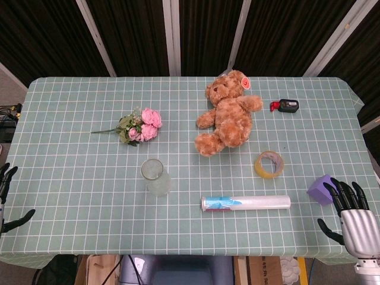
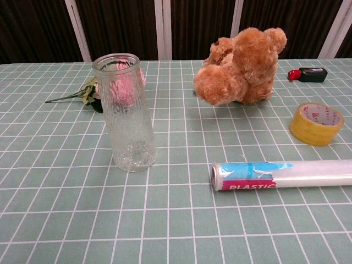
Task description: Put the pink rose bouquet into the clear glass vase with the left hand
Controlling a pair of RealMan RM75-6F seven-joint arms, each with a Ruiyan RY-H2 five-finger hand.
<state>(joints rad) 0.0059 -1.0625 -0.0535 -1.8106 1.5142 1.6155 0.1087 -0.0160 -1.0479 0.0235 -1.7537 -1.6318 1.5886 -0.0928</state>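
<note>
Nothing begun yet. Pink rose bouquet (image 1: 140, 127) lying flat on the table (image 1: 71, 178), just behind the clear glass vase (image 1: 155, 176) and a little to its left, apart from it, blooms pointing toward the teddy bear (image 1: 227, 114), thin green stem trailing away to the left. From the chest view, pink heads partly seen through the glass, leaves and stem poking out on the vase's left side. Vase upright, mouth open, nothing inside.

Left hand (image 1: 7, 199) hovering at the table's edge, well to the left of the vase and far from the flowers, fingers (image 1: 8, 176) spread and holding nothing. Right hand (image 1: 350, 211) at the edge well to the right of the vase, beside a purple block (image 1: 321, 189), fingers apart, also holding nothing.

Probably light and artificial, so little effort to lift, but soft: blooms likely to crush or deform under a squeeze. Stem slim and lying flush on the cloth, hard to get under; best taken at the leaves, where the bundle looks thicker, leaving the stem end free to lead into the mouth. Vase tall and narrow-based, likely to tip or slide if nudged, and breakable, so a straight descent called for.

Also around the vase: plastic wrap roll (image 1: 246, 203) to the right, yellow tape roll (image 1: 269, 164) beyond it, small black and red gadget (image 1: 285, 106) farther back.
</note>
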